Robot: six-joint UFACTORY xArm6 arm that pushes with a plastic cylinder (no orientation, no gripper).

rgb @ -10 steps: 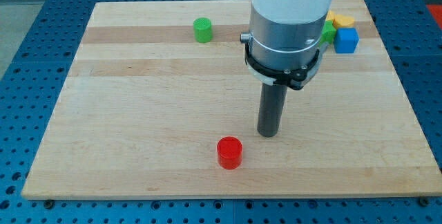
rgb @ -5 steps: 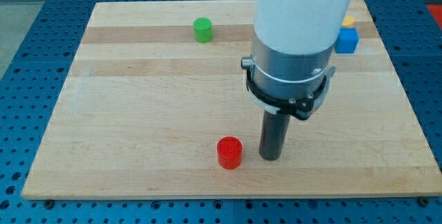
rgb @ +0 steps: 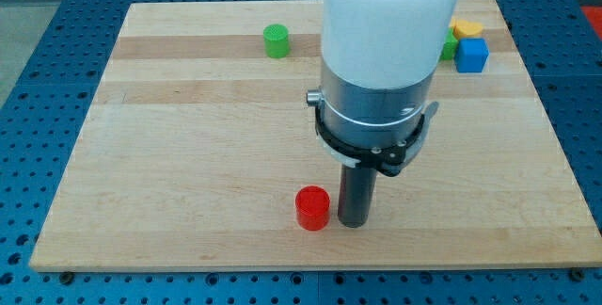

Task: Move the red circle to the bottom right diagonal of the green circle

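One red circle [rgb: 312,208] down near the view's bottom edge of the wooden board [rgb: 188,136], a little left of centre, standing flat on its base. Just beside it on the view's right, my tip [rgb: 354,223], planted on the wood at about the same level; touching or a hair apart, cannot tell from here. Above the tip, the dark rod rising straight into a grey collar and the big white arm body [rgb: 376,70], blocking much of the board's middle and upper part. No claw on this arm, only that bare rod: nothing clenched, nothing grasped. Far up toward the view's top, left of the arm, the green circle [rgb: 276,40], well apart from the red one and slightly to its left. Over at the top right corner, a small cluster: a blue cube [rgb: 472,55], a yellow block [rgb: 466,28] just above and left of it, shape hard to make out, and a sliver of another green block [rgb: 448,50] peeking out beside the arm, right against the cube's left side. All around the board, a blue perforated table [rgb: 38,79].
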